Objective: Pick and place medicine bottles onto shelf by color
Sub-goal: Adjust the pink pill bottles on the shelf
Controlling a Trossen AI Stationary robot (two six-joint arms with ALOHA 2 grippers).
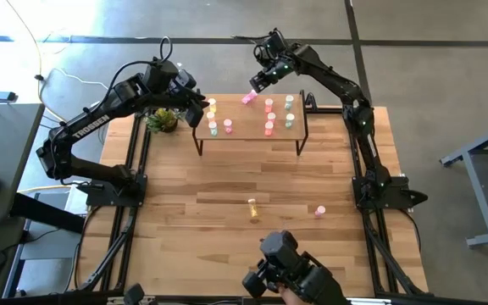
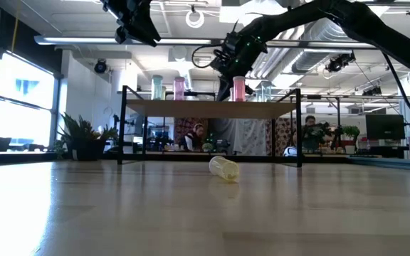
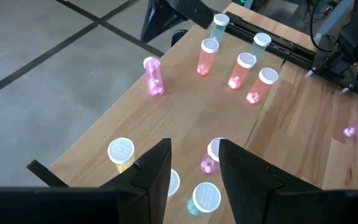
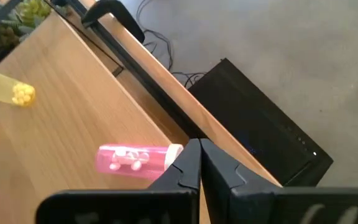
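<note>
Status: the small raised shelf (image 1: pixel 248 127) with light wood top and thin black legs carries ten small pale-capped medicine bottles by my count. At its right end they look sorted: a row of three red bottles (image 1: pixel 268 117) and, beside it, two green bottles (image 1: pixel 289 109). The left end is mixed: two yellow-orange bottles (image 1: pixel 211 108), one green bottle (image 1: pixel 213 127) and one pink bottle (image 1: pixel 227 125) stand close together. A further pink bottle (image 4: pixel 138 157) lies alone at the shelf's far edge, between the two groups. The right gripper (image 1: pixel 257 83) hangs just above and beside it; in the right wrist view its fingers (image 4: pixel 188 163) are drawn almost together with nothing between them, the bottle's cap just beside one tip, so I judge this bottle placed, not held. The left gripper (image 3: pixel 194 155) hovers over the mixed left group, fingers (image 3: pixel 154 168) spread apart and empty. Outstanding: two bottles on the slatted wooden bench (image 1: pixel 227 182), well apart from the shelf: a yellow-orange bottle lying on its side (image 1: pixel 252 206) and a pink bottle (image 1: pixel 319 211) near the right arm's base. Judgement: placing mostly done, two picks left; the left group may need regrouping by colour.
</note>
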